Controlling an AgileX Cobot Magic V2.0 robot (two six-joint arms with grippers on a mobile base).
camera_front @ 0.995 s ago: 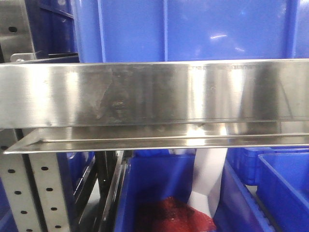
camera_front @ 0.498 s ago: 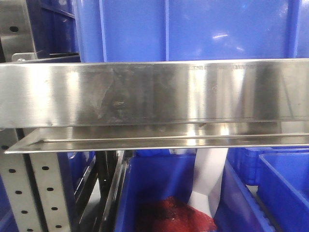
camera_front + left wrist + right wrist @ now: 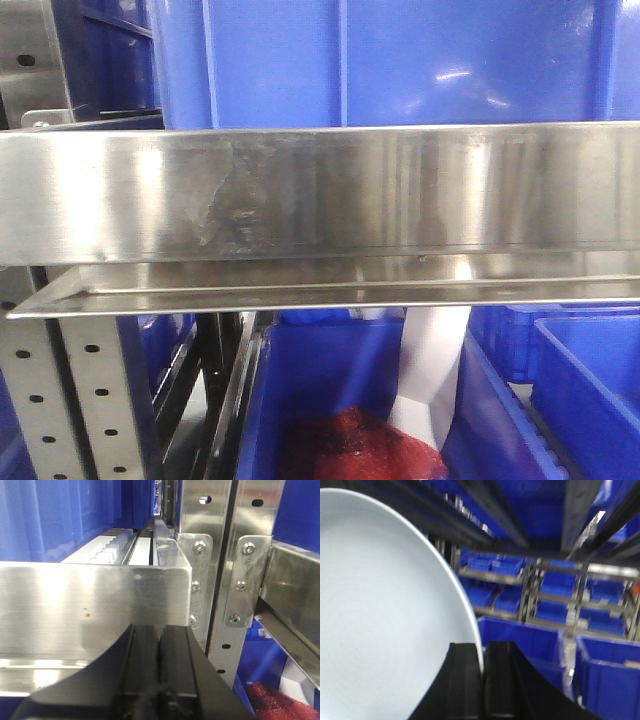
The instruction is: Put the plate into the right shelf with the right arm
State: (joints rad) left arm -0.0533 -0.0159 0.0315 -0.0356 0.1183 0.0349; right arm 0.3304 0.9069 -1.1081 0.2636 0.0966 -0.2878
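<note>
While right pincer (image 3: 482, 649) clamps plate (image 3: 380, 620) | left pincer (image 3: 159, 630) closed | bins (image 3: 520, 641) beyond

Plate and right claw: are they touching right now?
Touching. The right wrist view shows the plate with its rim wedged in the shut right claw, no gap visible.

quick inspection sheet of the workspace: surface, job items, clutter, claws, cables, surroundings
surface: right shelf, brushed steel rail with smudges; no tabletop in view
job's things: plate, plain white, tilted, held by its rim, not set down
clutter: red item and white sheet in the lower blue bin
grippers: right claw shut on the plate's rim; left claw shut, empty, facing a steel rail
cables: nothing seen
surroundings: upper blue bin, perforated upright, more racks of blue bins behind the plate
</note>
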